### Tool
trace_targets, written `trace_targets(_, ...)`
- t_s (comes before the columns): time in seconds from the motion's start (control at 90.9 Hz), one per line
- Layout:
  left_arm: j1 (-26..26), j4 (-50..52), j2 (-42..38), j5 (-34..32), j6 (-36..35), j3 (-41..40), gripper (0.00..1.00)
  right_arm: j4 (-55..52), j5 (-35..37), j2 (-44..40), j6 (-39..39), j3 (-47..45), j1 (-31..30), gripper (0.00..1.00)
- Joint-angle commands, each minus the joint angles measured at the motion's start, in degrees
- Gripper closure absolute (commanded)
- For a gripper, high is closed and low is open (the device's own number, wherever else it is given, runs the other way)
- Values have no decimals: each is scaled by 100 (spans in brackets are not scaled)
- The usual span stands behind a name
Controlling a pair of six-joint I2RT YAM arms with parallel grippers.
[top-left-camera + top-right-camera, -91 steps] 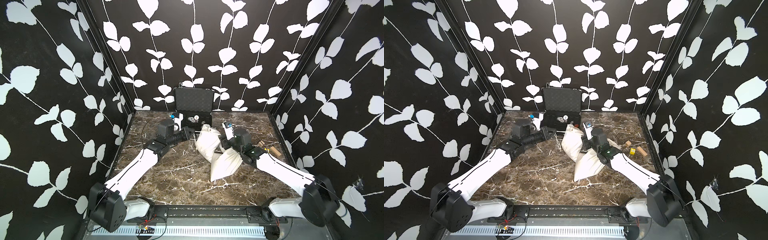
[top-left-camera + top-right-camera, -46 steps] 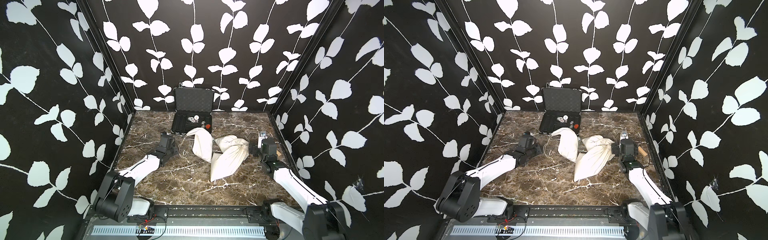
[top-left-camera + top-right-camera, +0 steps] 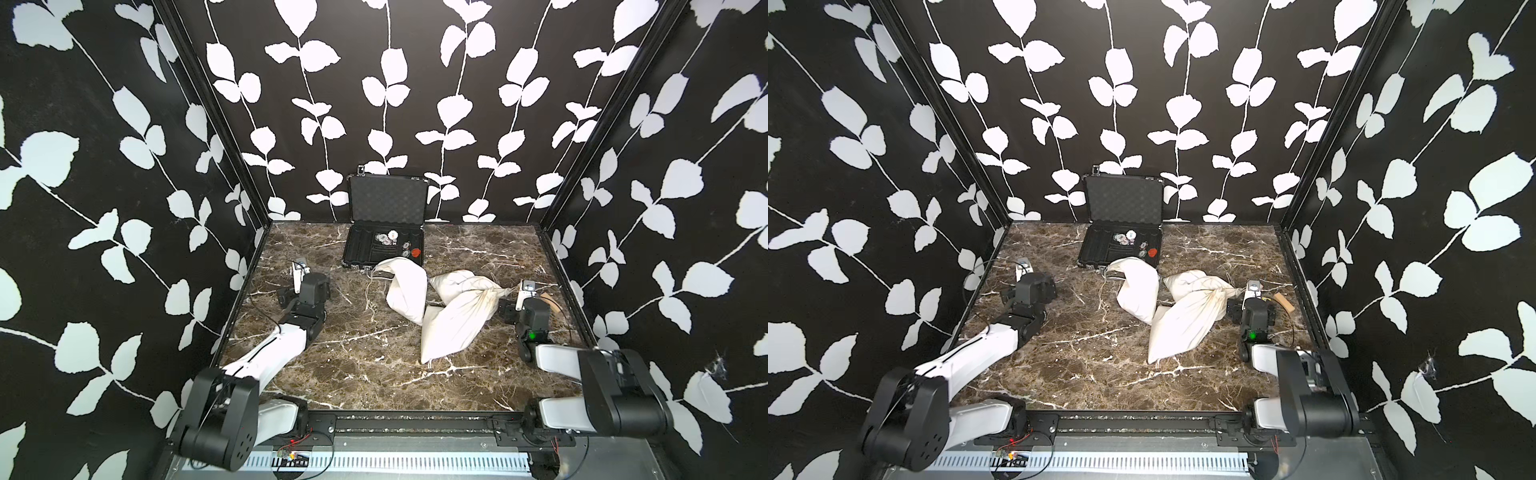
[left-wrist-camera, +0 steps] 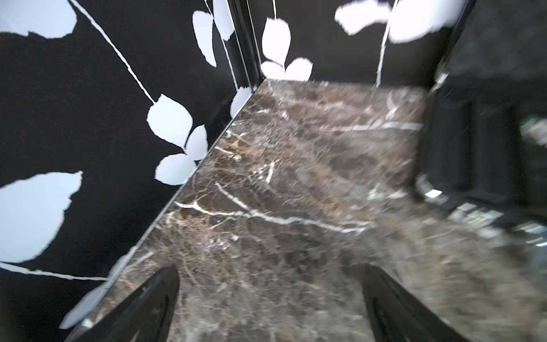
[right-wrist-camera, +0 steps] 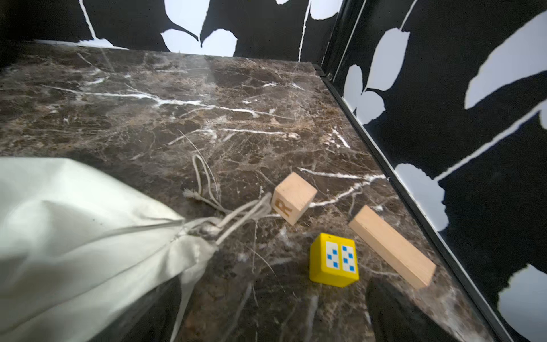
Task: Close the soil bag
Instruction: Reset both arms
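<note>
Left gripper [image 4: 270,268]: fingers apart, empty. Right gripper [image 5: 268,299]: fingers blurred, apart, empty. Soil bag [image 3: 453,328] lies at its 9 o'clock, neck cinched. Open case [image 3: 388,199], at the table's 12 o'clock, holds small indistinct discs [image 3: 388,239].

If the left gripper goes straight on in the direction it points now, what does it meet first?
Nothing close: ahead of the left gripper lies only bare table, then probably the back wall. The black case lies off to one side.
</note>
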State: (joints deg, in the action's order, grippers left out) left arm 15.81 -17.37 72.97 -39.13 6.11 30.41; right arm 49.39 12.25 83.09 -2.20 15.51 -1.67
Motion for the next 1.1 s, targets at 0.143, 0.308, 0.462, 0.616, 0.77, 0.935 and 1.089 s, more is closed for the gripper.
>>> trace_targets(0.143,-12,-4044,1148,669,-1927,-1168,1,329,-757,539,133,561,105,0)
trace_targets(0.308,-165,-4159,1295,1319,-1931,-1185,2,44,-777,499,169,712,106,1)
trace_targets(0.462,-719,-2879,1283,2436,-1591,-576,1,-32,-768,478,168,731,97,0)
trace_targets(0.616,-817,-3792,1280,2737,-1553,-1127,1,-40,-766,454,180,724,97,0)
trace_targets(0.77,-673,-5083,1785,3013,-1879,-1541,1,-46,-767,455,177,726,97,0)
trace_targets(0.935,-1405,-3384,1645,3639,-1158,-714,1,-42,-747,455,185,727,88,1)
trace_targets(1.089,-1357,-3467,1668,3711,-1261,-726,1,-25,-742,448,187,718,79,1)
